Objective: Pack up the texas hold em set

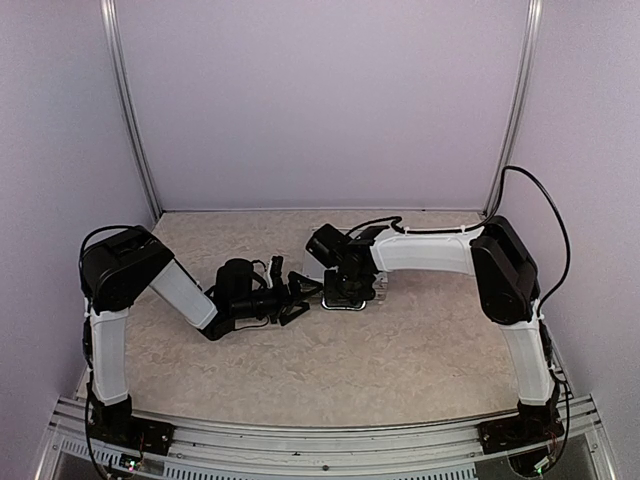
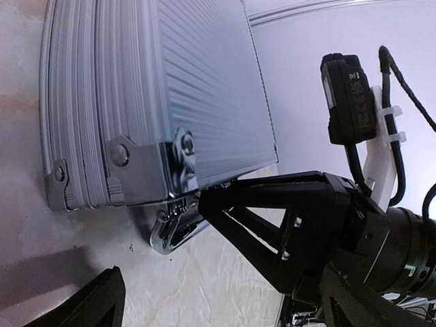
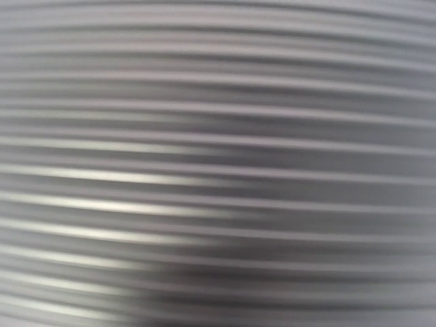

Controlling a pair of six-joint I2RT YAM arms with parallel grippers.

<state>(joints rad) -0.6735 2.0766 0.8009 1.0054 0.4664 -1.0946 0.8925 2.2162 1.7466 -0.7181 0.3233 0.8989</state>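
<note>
Silver briefcase [image 2: 170, 88] sits under the right arm's downturned end effector [image 1: 345, 287].

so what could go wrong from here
1. The left gripper and right gripper crowd the same end of the briefcase, so they could collide.
2. The chrome latch looks possibly unfastened, so a lift might let the case swing open.
</note>
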